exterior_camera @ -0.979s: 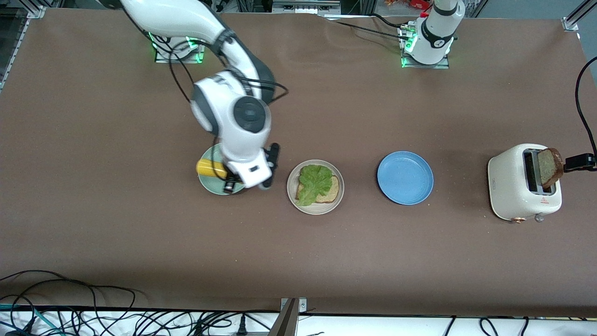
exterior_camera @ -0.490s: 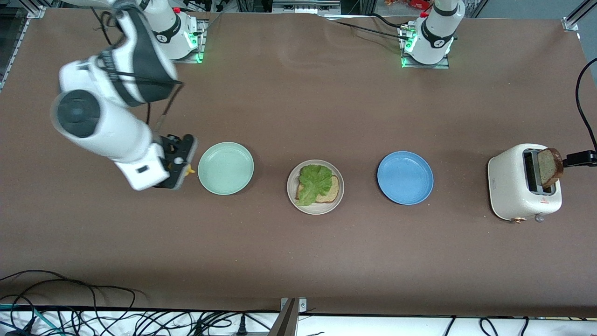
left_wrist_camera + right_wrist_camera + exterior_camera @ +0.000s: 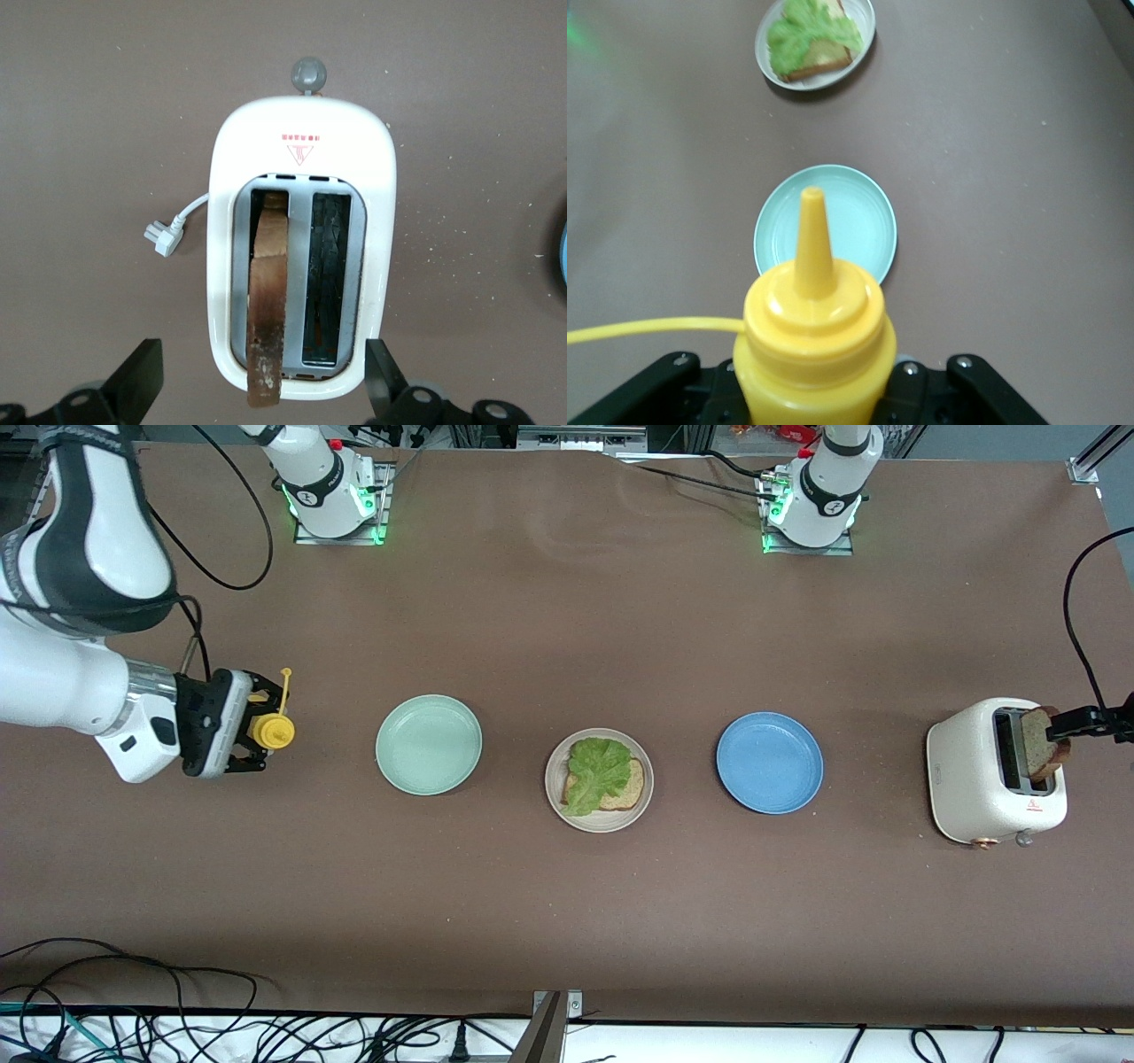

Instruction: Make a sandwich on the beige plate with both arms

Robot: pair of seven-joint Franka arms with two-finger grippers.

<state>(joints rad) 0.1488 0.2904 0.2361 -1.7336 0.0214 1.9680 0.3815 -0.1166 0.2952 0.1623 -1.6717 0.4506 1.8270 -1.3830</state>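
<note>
Front view: lettuce [image 3: 595, 772] on bread [image 3: 620, 790] (beige plate [image 3: 599, 820]); right gripper [image 3: 252, 722] grips mustard bottle [image 3: 271, 732]; left gripper [image 3: 257, 390], spread wide, flanks second slice [image 3: 267, 301] in toaster [image 3: 301, 133].

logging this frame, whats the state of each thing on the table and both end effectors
beige plate: holds bread slice topped with lettuce
mint-green plate: nothing on it
blue plate: nothing on it
toaster: one slot holds the bread slice, other slot bare
right end effector: shut on yellow bottle
left end effector: open, over the toaster
</note>
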